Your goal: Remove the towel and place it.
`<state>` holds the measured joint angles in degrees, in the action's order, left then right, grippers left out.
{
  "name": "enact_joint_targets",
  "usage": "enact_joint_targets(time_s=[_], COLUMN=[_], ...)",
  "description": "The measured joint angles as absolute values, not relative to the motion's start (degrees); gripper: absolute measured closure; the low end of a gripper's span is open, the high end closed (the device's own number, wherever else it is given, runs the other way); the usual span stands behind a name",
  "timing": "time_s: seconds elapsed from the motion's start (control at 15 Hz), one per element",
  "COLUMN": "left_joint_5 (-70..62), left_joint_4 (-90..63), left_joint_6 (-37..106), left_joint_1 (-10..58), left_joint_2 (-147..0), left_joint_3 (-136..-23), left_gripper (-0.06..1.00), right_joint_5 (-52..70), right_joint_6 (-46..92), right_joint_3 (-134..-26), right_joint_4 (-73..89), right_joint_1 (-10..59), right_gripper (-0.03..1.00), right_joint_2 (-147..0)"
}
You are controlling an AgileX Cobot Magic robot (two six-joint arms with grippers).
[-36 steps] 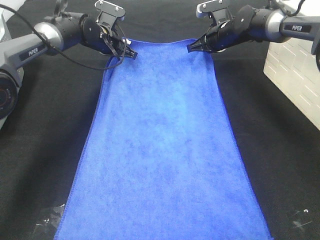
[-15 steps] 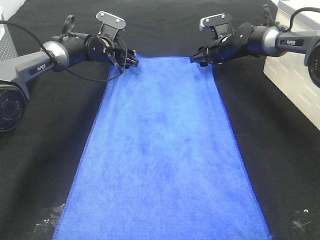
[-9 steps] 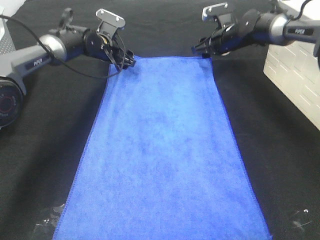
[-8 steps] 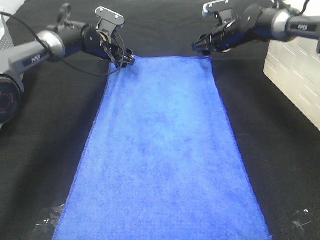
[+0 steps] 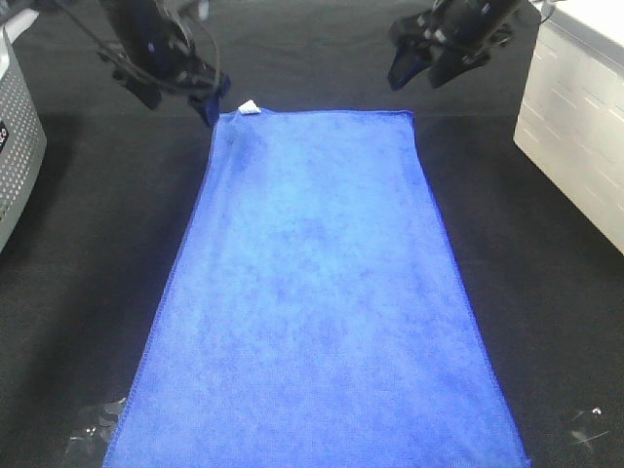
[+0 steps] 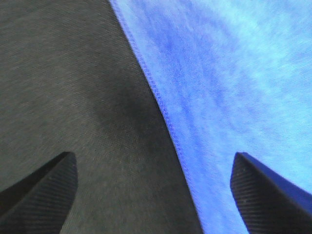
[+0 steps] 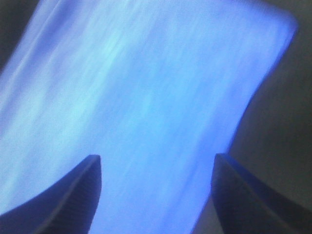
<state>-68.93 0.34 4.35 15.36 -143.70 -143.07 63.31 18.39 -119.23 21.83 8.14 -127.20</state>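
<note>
Towel (image 5: 322,292) is lying flat and spread out on the black-covered surface (image 5: 546,312), white tag (image 5: 249,106) showing at the far left corner. Task is looking basically done: towel placed, nothing apparent left but clearing the arms. Left gripper (image 5: 180,93) is hanging above the far left corner, fingers (image 6: 44,187) standing wide apart, holding nothing, hem visible between them. Right gripper (image 5: 421,70) is hanging above the far right corner, fingers (image 7: 73,195) also spread wide, empty, not touching cloth. Grey basket (image 5: 15,146) and white box (image 5: 575,117) are sitting at the sides.
</note>
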Motion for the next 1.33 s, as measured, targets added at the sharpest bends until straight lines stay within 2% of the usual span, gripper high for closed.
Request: enact_joint_targets(time_s=[0.13, 0.53, 0.73, 0.8, 1.0, 1.2, 1.33], left_joint_5=[-69.3, -69.6, -69.7, -69.6, -69.8, -69.9, -69.8], left_joint_4=[0.3, 0.3, 0.0, 0.0, 0.5, 0.5, 0.5], left_joint_6=[0.9, -0.3, 0.9, 1.0, 1.0, 2.1, 2.6], left_joint_1=[15.2, 15.1, 11.7, 5.9, -1.1, -2.6, -2.6], left_joint_2=[-140.2, -134.7, -130.5, -126.1, -120.1, -113.7, -108.6], left_joint_3=[-143.1, -143.1, -142.2, -137.9, -129.0, -123.2, -116.9], left_gripper=[0.14, 0.14, 0.14, 0.14, 0.14, 0.14, 0.14], right_joint_5=[68.8, 69.7, 69.7, 69.8, 69.8, 69.7, 69.7], right_joint_6=[14.1, 7.4, 5.2, 5.0, 4.6, 4.4, 4.1], right_joint_3=[-119.3, -119.3, -119.3, -119.3, -119.3, -118.7, -113.0], right_joint_4=[20.5, 15.8, 14.3, 14.2, 12.8, 13.6, 13.6], right_joint_1=[8.2, 8.2, 6.1, 2.5, 0.1, 0.3, 0.3], right_gripper=[0.33, 0.33, 0.33, 0.33, 0.33, 0.33, 0.33], right_joint_2=[-122.6, -115.9, -113.4, -112.3, -111.6, -109.2, -103.6])
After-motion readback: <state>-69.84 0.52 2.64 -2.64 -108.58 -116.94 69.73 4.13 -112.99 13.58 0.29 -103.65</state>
